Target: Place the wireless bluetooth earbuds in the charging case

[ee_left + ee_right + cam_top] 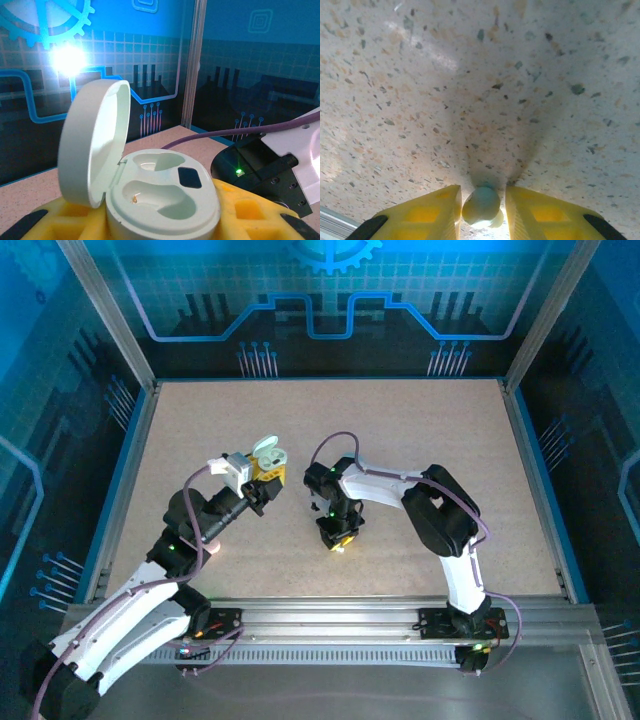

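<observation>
Table edges: the speckled table (pixel 420 430) has a raised blue rim on its left, right and far sides. A metal rail (pixel 330 615) runs along the near edge, where both arm bases are bolted.
Open room: bare surface stretches across the whole far half and down the right side, beyond the right arm's elbow. Both grippers work in the near middle, well clear of every rim.
Gap between arms: a strip of bare table separates the two grippers; they are near each other but apart.
Left gripper: the left gripper (pixel 266 477) is raised above the table, left of centre, and clamped around the base of the charging case (pixel 270 453). In the left wrist view, yellow fingers (pixel 250 210) press on either side of the case body.
Charging case: its lid (pixel 92 142) stands hinged open on the left, and both wells (pixel 155 192) are empty.
Right gripper: the right gripper (pixel 340 538) points straight down, low over the table near its middle. Its jaws are nearly closed, and its yellow fingers (pixel 420 215) are closing around one pale earbud (pixel 481 206).
Earbud: it sits between the fingertips, right at the surface above its own shadow. Whether it touches the table cannot be told.
</observation>
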Controlling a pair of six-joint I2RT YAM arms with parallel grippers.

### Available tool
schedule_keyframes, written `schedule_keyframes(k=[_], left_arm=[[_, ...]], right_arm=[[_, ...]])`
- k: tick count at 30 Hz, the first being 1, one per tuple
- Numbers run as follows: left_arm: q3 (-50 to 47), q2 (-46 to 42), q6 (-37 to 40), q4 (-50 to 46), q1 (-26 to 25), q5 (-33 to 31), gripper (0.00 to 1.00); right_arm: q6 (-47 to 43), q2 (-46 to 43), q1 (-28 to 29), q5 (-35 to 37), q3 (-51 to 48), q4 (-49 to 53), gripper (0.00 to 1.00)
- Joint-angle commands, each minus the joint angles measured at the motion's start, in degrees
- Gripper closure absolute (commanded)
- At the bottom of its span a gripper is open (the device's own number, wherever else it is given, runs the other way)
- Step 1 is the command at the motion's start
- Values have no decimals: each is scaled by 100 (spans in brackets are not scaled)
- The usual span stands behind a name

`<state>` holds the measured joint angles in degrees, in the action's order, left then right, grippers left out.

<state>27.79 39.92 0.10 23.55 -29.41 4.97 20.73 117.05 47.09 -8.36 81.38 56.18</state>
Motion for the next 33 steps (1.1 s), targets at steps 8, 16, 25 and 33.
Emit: schedule_keyframes(k=[8, 16, 25, 33], left_arm=[[-1, -21, -28, 72, -1, 60, 65], [-24, -11, -52, 79, -2, 48, 65], [-35, 5, -45, 53, 5, 13, 65], [-45, 152, -28, 180, 10, 42, 65]], right_arm=[[701, 248, 112, -1, 168, -187, 71], [845, 244, 113, 26, 98, -275, 79], [537, -908, -251, -403, -264, -580, 82], [419, -2367, -1511, -4169, -986, -2075, 82]])
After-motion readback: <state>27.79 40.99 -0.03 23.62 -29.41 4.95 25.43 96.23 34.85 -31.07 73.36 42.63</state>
